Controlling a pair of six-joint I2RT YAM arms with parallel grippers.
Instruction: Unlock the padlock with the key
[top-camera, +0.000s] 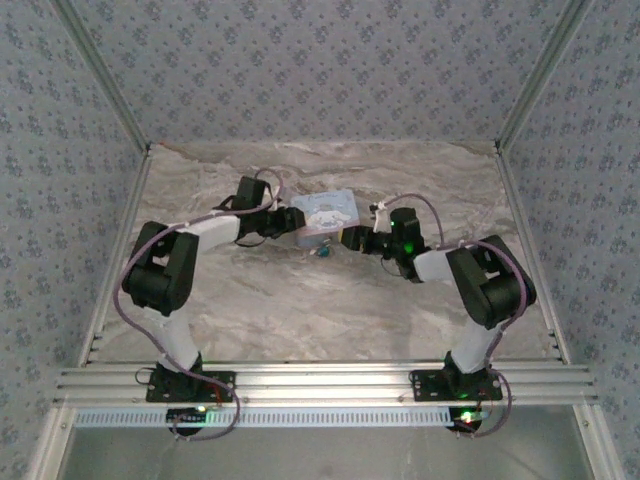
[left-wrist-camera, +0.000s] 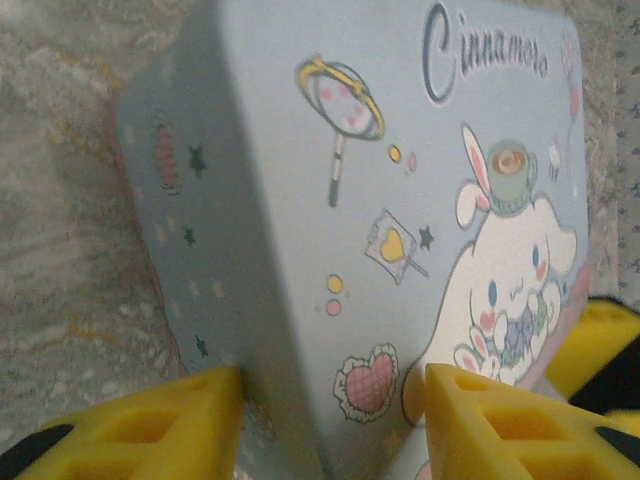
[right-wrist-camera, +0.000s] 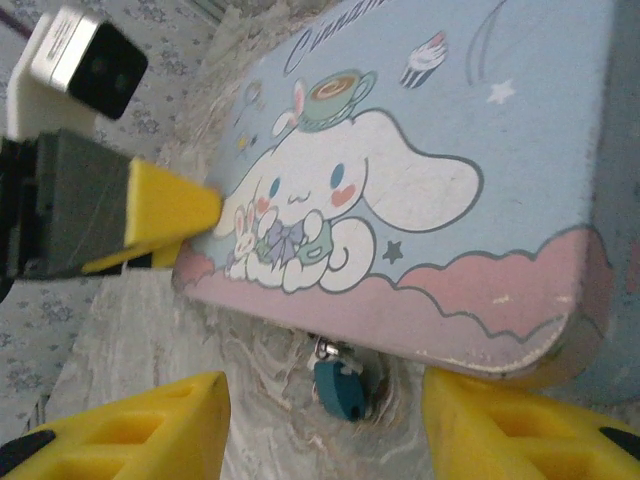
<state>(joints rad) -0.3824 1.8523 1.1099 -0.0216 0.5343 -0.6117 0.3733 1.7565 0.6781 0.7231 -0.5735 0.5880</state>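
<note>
A pale blue cartoon-printed tin box (top-camera: 326, 214) lies at the back middle of the table. My left gripper (top-camera: 284, 223) straddles the tin's (left-wrist-camera: 300, 200) left corner, one yellow finger (left-wrist-camera: 190, 420) against the side wall, the other on the lid; it is shut on the tin. The small blue padlock (right-wrist-camera: 340, 388) hangs by its silvery shackle under the tin's (right-wrist-camera: 420, 150) front edge and rests on the table. My right gripper (right-wrist-camera: 325, 430) stands open in front of the padlock (top-camera: 322, 250), a finger on each side, touching nothing. The key is out of view.
The marble-patterned table (top-camera: 300, 310) is bordered by patterned walls behind and at both sides. A metal rail (top-camera: 320, 385) runs along the near edge by the arm bases. The left gripper's fingertip (right-wrist-camera: 170, 205) touches the tin's lid corner in the right wrist view.
</note>
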